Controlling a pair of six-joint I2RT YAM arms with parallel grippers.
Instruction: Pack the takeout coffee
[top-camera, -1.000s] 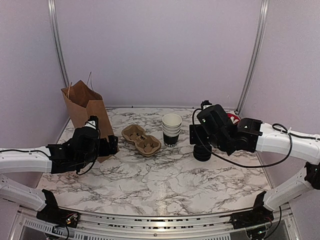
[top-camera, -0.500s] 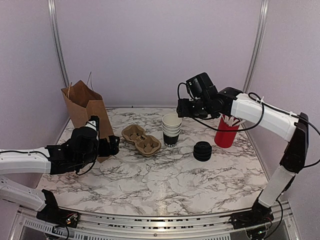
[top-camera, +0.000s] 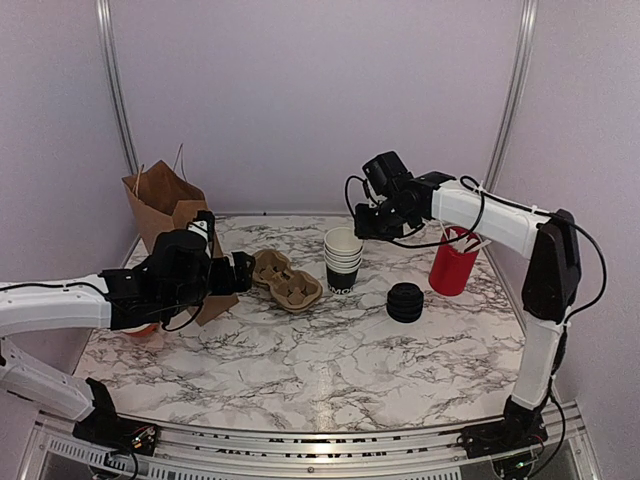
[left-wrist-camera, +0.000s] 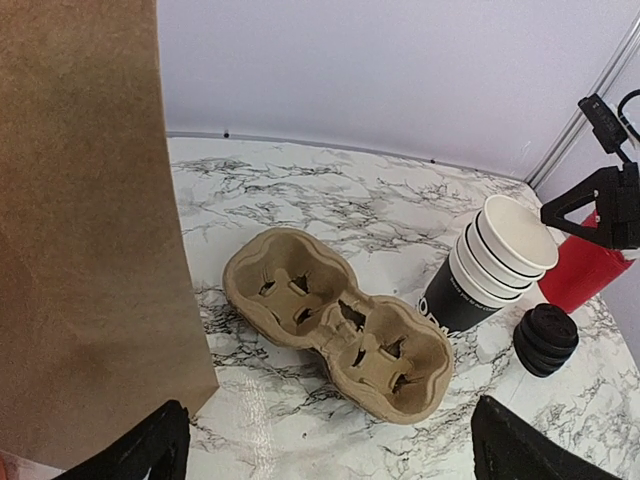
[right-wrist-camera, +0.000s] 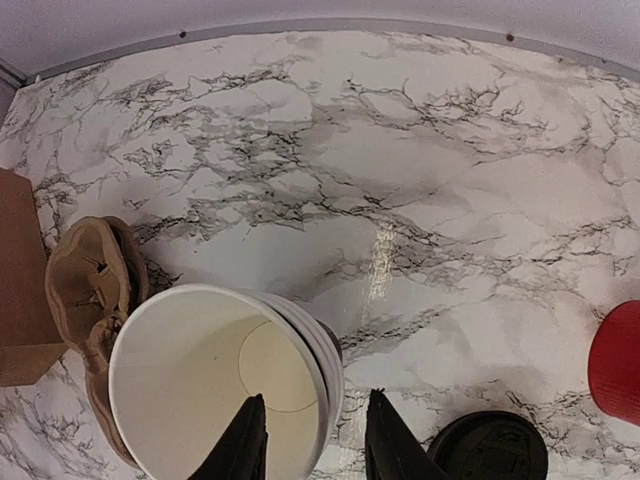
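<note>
Your right end effector (top-camera: 364, 224) hangs above the cups (top-camera: 343, 259). They are a nested stack standing upright at the middle of the bench (top-camera: 320, 365), black outside with white lettering and white inside, and the top cup's mouth is uncovered. In the right wrist view the jaws stand a little apart. One finger (right-wrist-camera: 243, 445) is over the top cup's mouth and the other is outside the rim; you cannot tell whether either touches it.

Your left end effector (top-camera: 240, 272) is spread wide and grips nothing. It is held well above the bench, left of the middle of the frame, just beside the left end of the carrier (top-camera: 284, 279). The carrier lies flat with its wells facing up, directly between this end effector and the cups, its right end close to the stack.

A brown paper bag (top-camera: 168, 222) stands upright at the far left, just behind the left arm, and fills the left side of that wrist's view. A stack of black lids (top-camera: 405, 302) sits to the lower right of the cups, apart from them. Further right stands a red cup (top-camera: 453, 265) of white stirrers, with the right arm passing over it.
</note>
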